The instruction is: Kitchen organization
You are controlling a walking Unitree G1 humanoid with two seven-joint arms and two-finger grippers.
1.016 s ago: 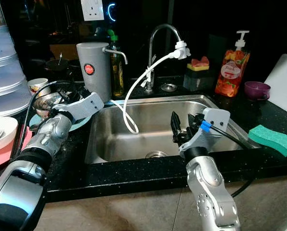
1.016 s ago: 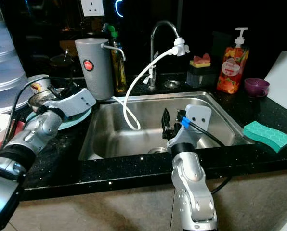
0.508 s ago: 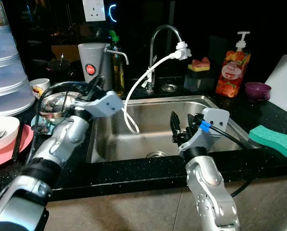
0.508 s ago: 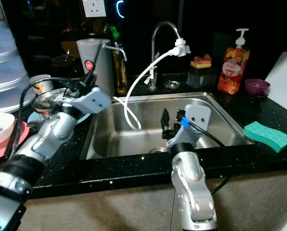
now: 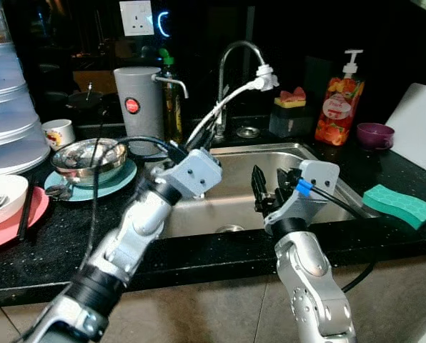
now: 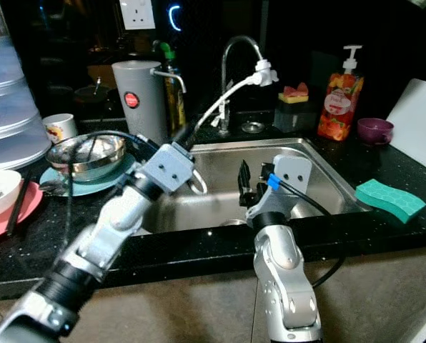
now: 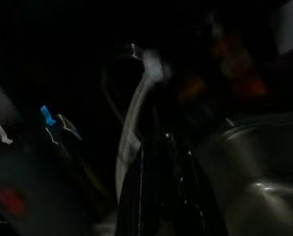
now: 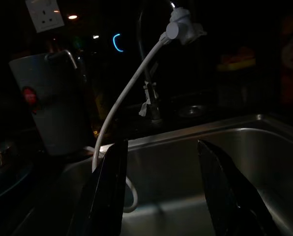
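Far left on the black counter: stacked translucent containers, a white bowl on a pink plate, a small mug. Right of those, a steel bowl sits on a teal plate. Behind it, a grey canister with a red badge, dark bottle just beside it. Left arm reaches in over the sink's left edge; left gripper sits at the white hose, fingers pointing toward the faucet. Left wrist view is dark and blurred: the black fingers look close together next to the hose, but cannot tell if they're clamped on it or just beside it. Steel sink in the middle, hose running from the faucet tip down into the basin. Right gripper hovers over the near-right part of the basin, jaws spread wide, gripping nothing, touching nothing; right wrist view shows both fingers well apart with bare sink between. Behind the sink: sponge holder, orange soap pump, purple cup. Near right: teal sponge flat on the counter. White board at far right.
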